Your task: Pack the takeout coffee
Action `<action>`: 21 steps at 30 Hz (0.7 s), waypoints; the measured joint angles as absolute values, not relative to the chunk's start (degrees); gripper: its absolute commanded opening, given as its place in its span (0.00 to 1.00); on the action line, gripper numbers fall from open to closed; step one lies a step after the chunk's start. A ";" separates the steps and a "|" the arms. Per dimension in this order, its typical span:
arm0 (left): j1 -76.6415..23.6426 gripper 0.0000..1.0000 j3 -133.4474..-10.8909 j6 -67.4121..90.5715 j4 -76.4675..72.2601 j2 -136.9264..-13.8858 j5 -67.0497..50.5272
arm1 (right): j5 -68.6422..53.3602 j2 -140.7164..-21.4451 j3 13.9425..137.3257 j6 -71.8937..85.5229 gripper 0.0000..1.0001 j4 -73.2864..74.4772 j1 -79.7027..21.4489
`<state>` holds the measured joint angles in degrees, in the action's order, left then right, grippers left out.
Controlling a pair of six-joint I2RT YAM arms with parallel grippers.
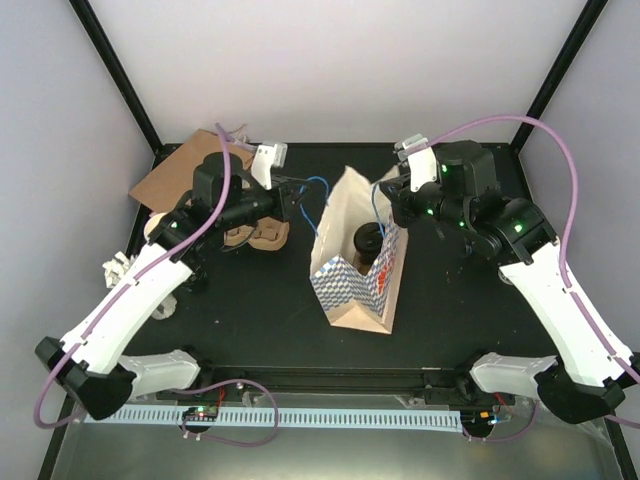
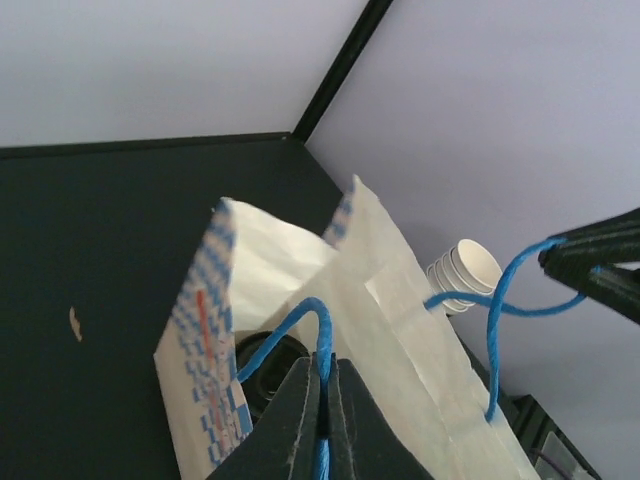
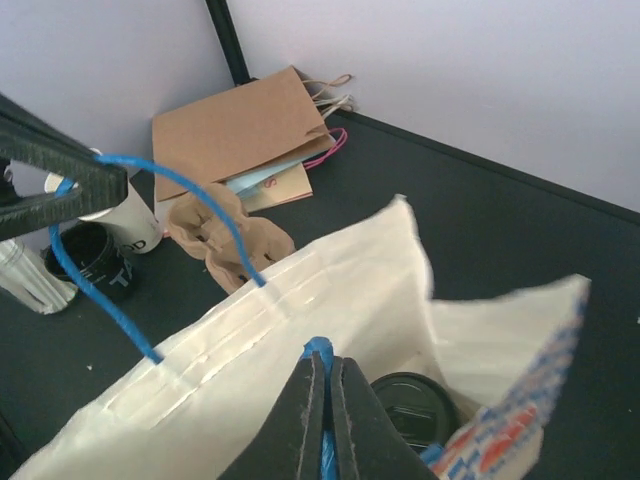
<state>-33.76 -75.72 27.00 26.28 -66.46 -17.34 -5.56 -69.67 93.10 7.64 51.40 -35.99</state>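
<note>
**While both arms pinch the bag handles, one cup sits inside**

Far left on the black table (image 1: 250, 320) we have a flat brown paper bag (image 1: 180, 165), a white cup (image 3: 130, 225) and a moulded pulp carrier (image 1: 262, 236). All are well apart from the action.

Left gripper (image 2: 322, 395): fingers together, clamped on the left blue handle (image 2: 300, 325), a thin cord loop curved and slack.

Centre: checked paper bag (image 1: 350, 285), upright, mouth held wide. Cream inside, creased, thin.

Takeout cup (image 1: 367, 240) stands in that bag, long axis vertical, round black plastic lid up, close to the right-hand wall. It lies below and right of the left gripper, below and left of the right one. We judge the right arm nearer.

Right gripper (image 3: 322, 395): likewise closed, on the right blue handle (image 3: 318, 350).

Our read: either arm must drop its cord before it can fetch anything. Paper this light will likely slump on the released side, so the mouth may narrow over the lid.
</note>
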 measured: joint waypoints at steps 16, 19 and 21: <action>-31.42 0.01 -102.52 8.93 27.81 -92.84 -26.70 | -10.00 -68.55 88.62 5.89 0.02 51.40 -36.18; -30.39 0.02 -105.27 6.37 27.83 -95.83 -27.99 | -10.72 -68.58 88.44 5.21 0.02 50.30 -36.64; -29.52 0.02 -107.09 5.17 27.83 -97.80 -28.84 | -10.35 -68.69 88.47 5.02 0.02 49.12 -36.69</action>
